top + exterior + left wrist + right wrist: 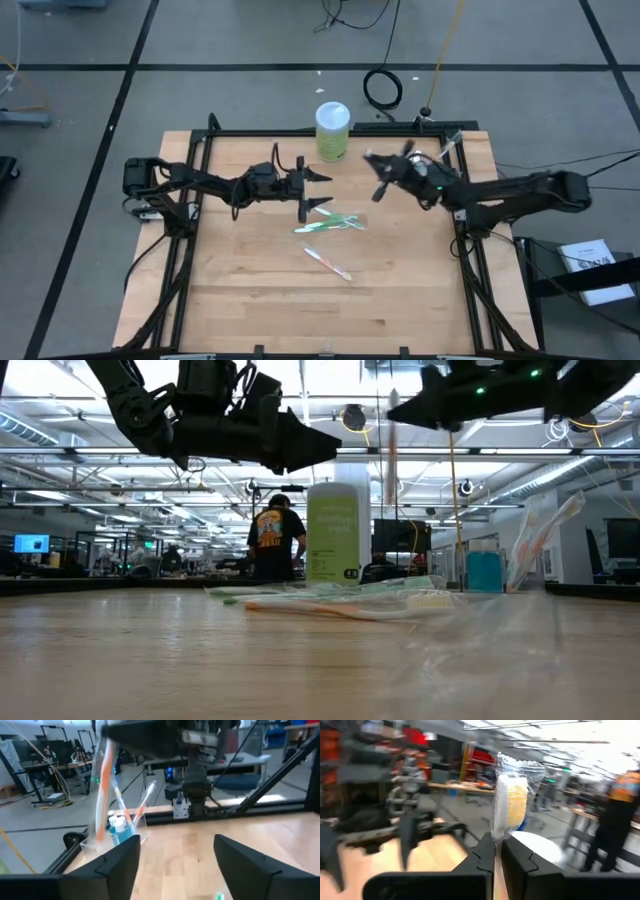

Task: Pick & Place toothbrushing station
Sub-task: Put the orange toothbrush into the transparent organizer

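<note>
Right gripper, raised near the bench's far edge, clamps a wrapped toothbrush. Carry it upright into the cup (far right corner). Left gripper hangs released mid-bench.

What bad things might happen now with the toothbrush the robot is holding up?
1. The right gripper pinches a wrapped toothbrush only at its thin end, so it might slip or swing on the way to the clear cup.
2. That cup already holds brushes leaning outward near the table's corner; a nudge might tip it.
3. The left gripper hangs open high above the table, close to the green bottle, which it might bump.
</note>
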`<state>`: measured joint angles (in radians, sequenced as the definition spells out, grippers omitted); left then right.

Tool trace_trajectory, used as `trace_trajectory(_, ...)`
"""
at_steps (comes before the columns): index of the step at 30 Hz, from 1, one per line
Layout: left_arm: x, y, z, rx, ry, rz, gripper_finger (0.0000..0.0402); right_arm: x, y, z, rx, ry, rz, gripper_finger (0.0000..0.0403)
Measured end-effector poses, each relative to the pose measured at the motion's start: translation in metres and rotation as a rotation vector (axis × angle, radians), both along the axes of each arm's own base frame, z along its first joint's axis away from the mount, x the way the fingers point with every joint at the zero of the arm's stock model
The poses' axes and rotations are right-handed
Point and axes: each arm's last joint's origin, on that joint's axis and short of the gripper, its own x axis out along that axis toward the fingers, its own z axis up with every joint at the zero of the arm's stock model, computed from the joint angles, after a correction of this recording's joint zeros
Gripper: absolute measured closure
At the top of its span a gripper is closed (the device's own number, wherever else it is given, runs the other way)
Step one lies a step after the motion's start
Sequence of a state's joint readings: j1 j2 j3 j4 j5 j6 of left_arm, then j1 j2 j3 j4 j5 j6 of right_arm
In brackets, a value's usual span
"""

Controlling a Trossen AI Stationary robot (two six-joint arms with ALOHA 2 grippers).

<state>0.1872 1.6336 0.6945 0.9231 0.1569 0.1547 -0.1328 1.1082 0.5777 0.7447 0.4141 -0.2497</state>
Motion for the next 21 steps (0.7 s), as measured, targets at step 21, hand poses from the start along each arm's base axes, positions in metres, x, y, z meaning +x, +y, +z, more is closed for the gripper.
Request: trace_trajectory(21,-0.005,0.02,-0.009,-0.017,0.091,0.09,0.0128,-0.119,0.015,-0.023,0.16,-0.054,-0.605,0.0397)
